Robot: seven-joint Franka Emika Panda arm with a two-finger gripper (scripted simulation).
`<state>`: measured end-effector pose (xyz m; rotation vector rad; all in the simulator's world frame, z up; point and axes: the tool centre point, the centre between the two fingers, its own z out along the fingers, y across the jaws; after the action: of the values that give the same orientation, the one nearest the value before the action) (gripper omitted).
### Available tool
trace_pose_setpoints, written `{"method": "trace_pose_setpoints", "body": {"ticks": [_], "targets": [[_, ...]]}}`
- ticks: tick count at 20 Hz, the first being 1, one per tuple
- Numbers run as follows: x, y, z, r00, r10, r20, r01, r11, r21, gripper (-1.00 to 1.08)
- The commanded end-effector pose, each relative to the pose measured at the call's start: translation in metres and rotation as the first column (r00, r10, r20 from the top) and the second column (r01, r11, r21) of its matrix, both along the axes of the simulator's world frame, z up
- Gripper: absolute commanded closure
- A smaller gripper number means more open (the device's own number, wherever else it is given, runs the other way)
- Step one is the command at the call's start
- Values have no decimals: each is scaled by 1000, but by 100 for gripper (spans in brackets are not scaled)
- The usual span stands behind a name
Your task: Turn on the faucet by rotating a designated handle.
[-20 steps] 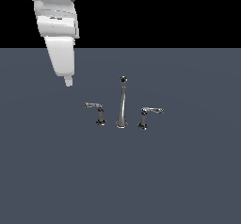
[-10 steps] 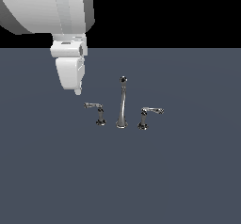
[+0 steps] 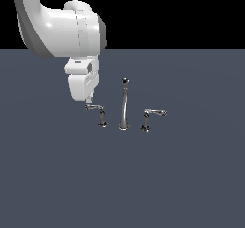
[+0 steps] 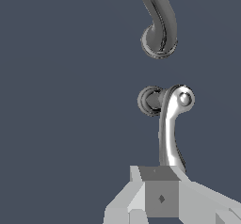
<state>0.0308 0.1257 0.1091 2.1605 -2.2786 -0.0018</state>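
The faucet stands on the dark floor as three chrome pieces, with the tall curved spout (image 3: 124,106) in the middle. The handle (image 3: 97,110), the smaller darker lever on a short post, is at the exterior view's left of the spout. My gripper (image 3: 88,99) hangs just above the lever's free end, fingers together and holding nothing. In the wrist view the handle (image 4: 170,126) runs from its rounded pivot down under my gripper (image 4: 159,190), and the fingertips cover the lever's end. The spout (image 4: 159,23) curves beyond it.
A brighter twin lever handle (image 3: 152,115) stands at the exterior view's right of the spout. The flat grey floor (image 3: 191,174) stretches all around the set. The bulky white arm (image 3: 62,28) looms over the exterior view's left.
The arm has swung toward the exterior view's right and come lower. The fingertips went from well off the handle to just above its lever end.
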Motion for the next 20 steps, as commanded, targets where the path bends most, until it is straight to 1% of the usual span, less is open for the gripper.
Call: {"method": "trace_pose_setpoints", "body": {"ticks": [1,5,9,18,20], "targets": [[9,-5,-9,999,-44,1,44,999,-1,108],[20,-11,-19,995,-95,2,95,995,-2,108],[25,-14,-24,993,-120,2,120,993,-1,108],[25,-14,-24,993,-120,2,120,993,0,108],[18,-10,-24,993,-120,2,120,993,0,108]]}}
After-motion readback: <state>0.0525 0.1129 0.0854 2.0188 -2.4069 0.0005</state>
